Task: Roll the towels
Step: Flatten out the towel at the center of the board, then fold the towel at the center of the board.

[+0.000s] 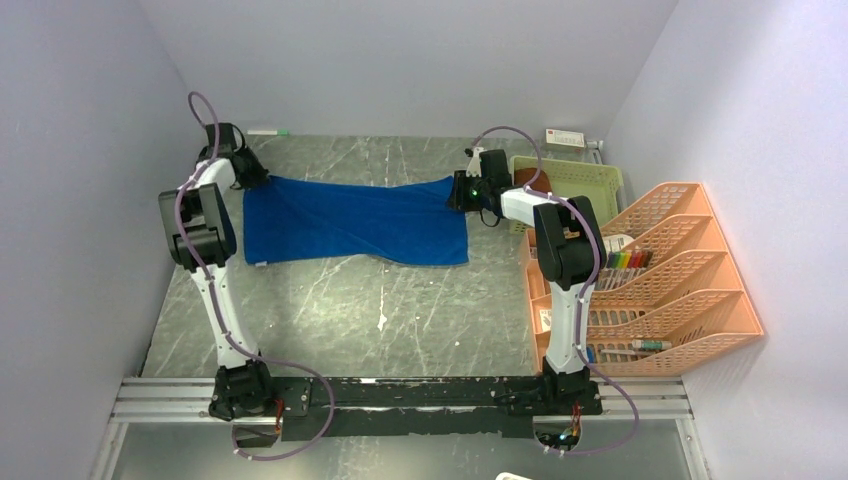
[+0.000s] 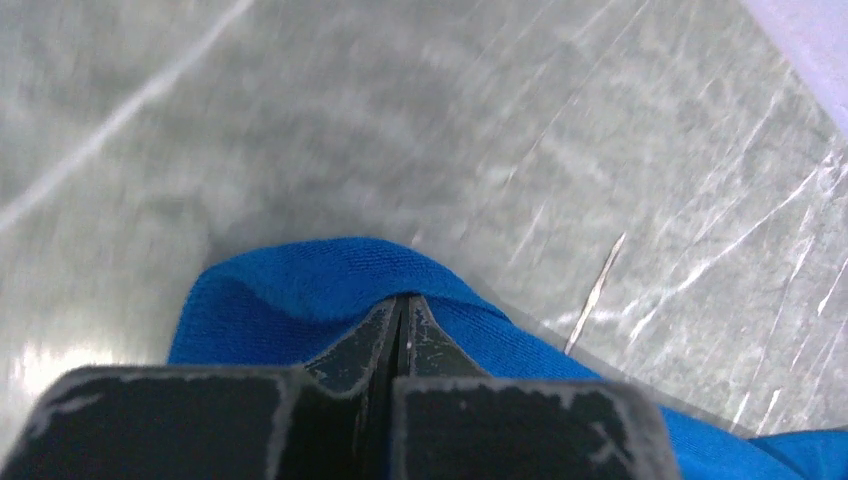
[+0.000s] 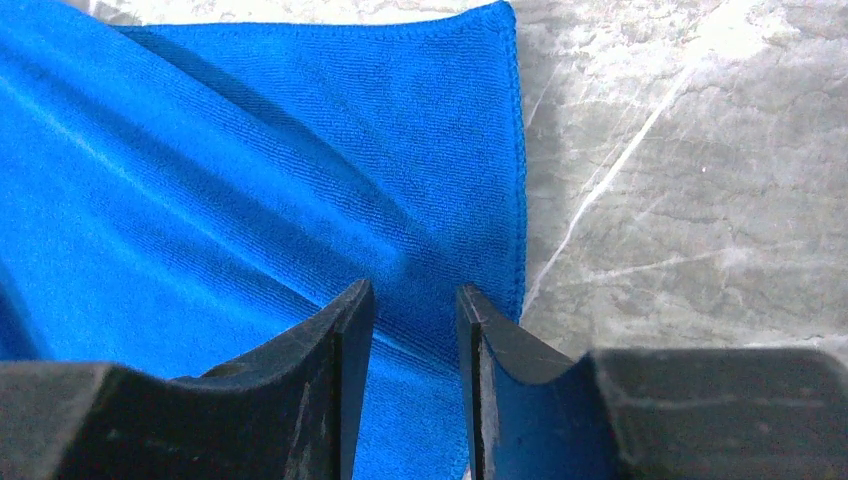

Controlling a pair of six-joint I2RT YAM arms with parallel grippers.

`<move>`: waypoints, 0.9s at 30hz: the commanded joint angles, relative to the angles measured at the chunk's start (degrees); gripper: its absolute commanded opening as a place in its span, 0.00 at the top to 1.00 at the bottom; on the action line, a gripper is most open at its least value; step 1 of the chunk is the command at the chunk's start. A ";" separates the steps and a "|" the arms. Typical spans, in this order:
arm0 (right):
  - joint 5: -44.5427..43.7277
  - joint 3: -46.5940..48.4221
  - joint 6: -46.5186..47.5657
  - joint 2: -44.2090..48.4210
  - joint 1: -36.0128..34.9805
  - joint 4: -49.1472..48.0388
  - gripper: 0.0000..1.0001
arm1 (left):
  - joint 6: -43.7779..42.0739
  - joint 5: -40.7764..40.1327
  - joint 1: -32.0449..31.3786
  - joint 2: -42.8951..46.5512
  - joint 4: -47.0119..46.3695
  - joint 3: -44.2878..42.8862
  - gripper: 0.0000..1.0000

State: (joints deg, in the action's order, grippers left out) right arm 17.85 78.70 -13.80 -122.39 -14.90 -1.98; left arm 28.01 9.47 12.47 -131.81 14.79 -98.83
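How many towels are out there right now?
2. The blue towel lies spread flat on the table. A rust-brown towel seems to sit in the green basket, mostly hidden behind the right arm; more could be hidden there.

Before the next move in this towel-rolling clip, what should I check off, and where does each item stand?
1. Grip of left hand on the blue towel corner: ok, shut on it.
2. Grip of right hand on the towel's right edge: not ok, jaws stand apart over it.
3. Towel spread on the table: ok, some creases.
4. Roll started: not ok, none yet.
5. Second, brown towel in the green basket: cannot tell, mostly hidden.
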 commanded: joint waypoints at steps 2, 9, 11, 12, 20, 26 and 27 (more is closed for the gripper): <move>-2.29 0.18 -0.78 -1.17 -0.07 6.21 0.64 | -10.52 7.75 1.37 -10.14 14.55 -20.78 0.91; -3.13 4.02 0.90 -3.12 -0.05 8.99 0.64 | -10.86 18.33 7.42 -11.65 13.48 -22.09 0.90; -3.38 4.70 1.26 -3.49 0.03 9.45 0.64 | -9.05 20.03 8.30 -10.61 10.15 -19.26 0.89; -3.32 5.10 1.40 -3.59 0.04 9.71 0.64 | -8.94 19.34 8.30 -11.06 10.25 -19.71 0.89; -1.16 7.09 3.54 -2.82 0.03 9.80 0.53 | -5.14 19.94 8.73 -9.08 3.50 -18.31 0.90; -1.52 12.73 5.46 -0.25 1.42 8.12 0.33 | -11.48 19.31 8.80 -4.53 1.74 -19.39 0.78; -0.81 14.27 5.12 -0.67 2.04 8.25 0.32 | -13.27 18.70 8.80 -3.71 1.58 -18.91 0.72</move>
State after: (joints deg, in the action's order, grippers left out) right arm 17.08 87.29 -10.11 -124.01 -14.85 6.46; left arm 20.56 28.75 21.04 -142.21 20.69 -117.32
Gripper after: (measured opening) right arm 0.670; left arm 0.201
